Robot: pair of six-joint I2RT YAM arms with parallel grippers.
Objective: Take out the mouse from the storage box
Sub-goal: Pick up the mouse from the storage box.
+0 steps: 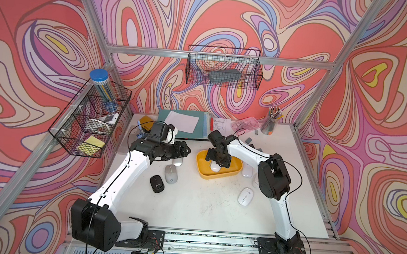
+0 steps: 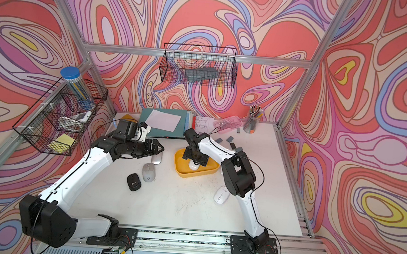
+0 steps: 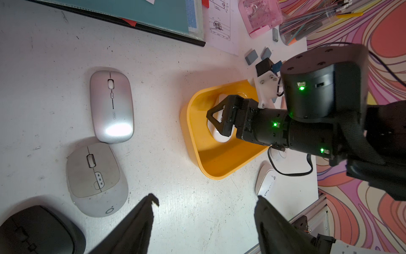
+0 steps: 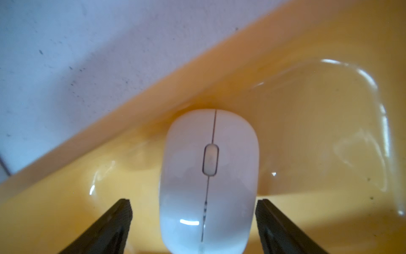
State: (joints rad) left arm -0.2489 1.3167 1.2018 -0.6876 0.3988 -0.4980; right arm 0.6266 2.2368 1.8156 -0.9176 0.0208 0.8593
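White mouse (image 4: 208,180) in yellow storage box (image 4: 307,136), inside wide right pincer (image 4: 194,200); left pincer (image 3: 206,196) part open.

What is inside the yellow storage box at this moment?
One white mouse lies on the floor of the storage box, close to one wall. The right end effector hangs over it, jaws open on either side. Floor beneath them is hidden; the rest looks bare.

The mouse (image 4: 208,176) lies in the storage box (image 1: 218,176) on the desk (image 1: 203,207), between the right claw's (image 4: 193,202) spread fingers. Three other mice (image 1: 171,174) lie left of the box, a folder (image 1: 162,116) behind it.
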